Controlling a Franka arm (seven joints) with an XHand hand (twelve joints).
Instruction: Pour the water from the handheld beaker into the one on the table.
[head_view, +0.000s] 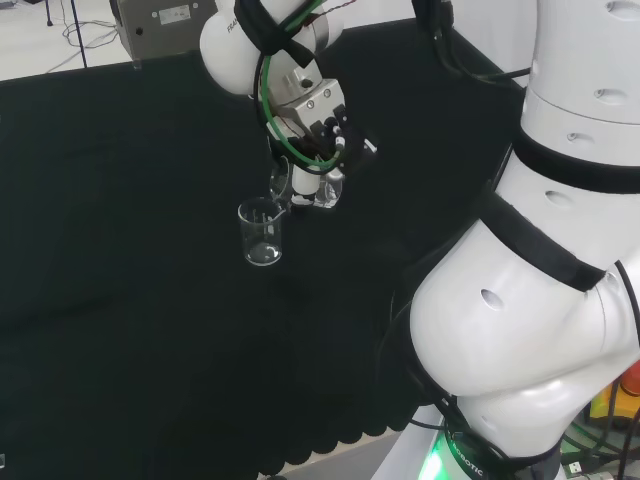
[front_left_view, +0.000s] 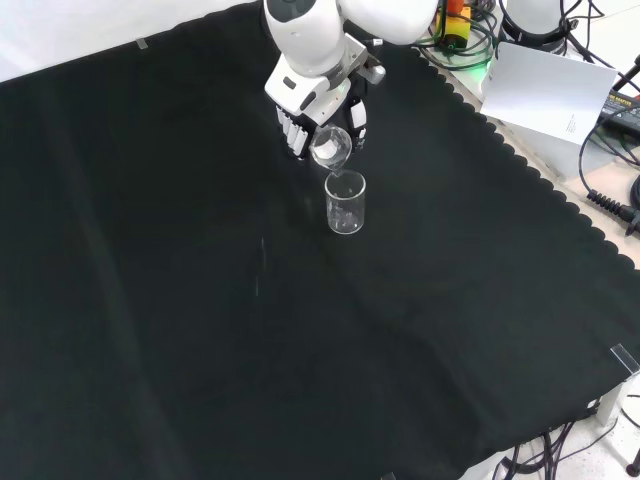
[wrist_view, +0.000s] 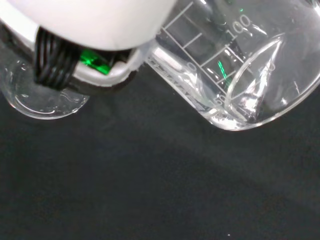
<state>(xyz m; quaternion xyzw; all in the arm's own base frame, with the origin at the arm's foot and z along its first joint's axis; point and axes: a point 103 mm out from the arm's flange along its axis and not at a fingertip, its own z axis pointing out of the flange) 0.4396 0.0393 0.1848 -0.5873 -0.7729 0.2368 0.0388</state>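
Note:
My hand (front_left_view: 318, 108) grips a small clear beaker (front_left_view: 331, 147), tipped onto its side so its mouth faces sideways over a second clear beaker (front_left_view: 345, 202) standing upright on the black cloth. In the head view the held beaker (head_view: 300, 185) hangs just right of and above the standing beaker (head_view: 261, 232), lip near its rim. The wrist view has the tilted held beaker (wrist_view: 240, 65) close up with printed marks and water pooled toward its base, and the rim of the standing beaker (wrist_view: 42, 102) beside a blurred white part of the hand (wrist_view: 95, 22).
The black cloth (front_left_view: 200, 330) spreads wide around the beakers. Its scalloped edge (front_left_view: 560, 195) runs along the right in the front view, with white paper (front_left_view: 545, 90) and cables beyond. The arm's large white links (head_view: 540, 280) stand at the head view's right.

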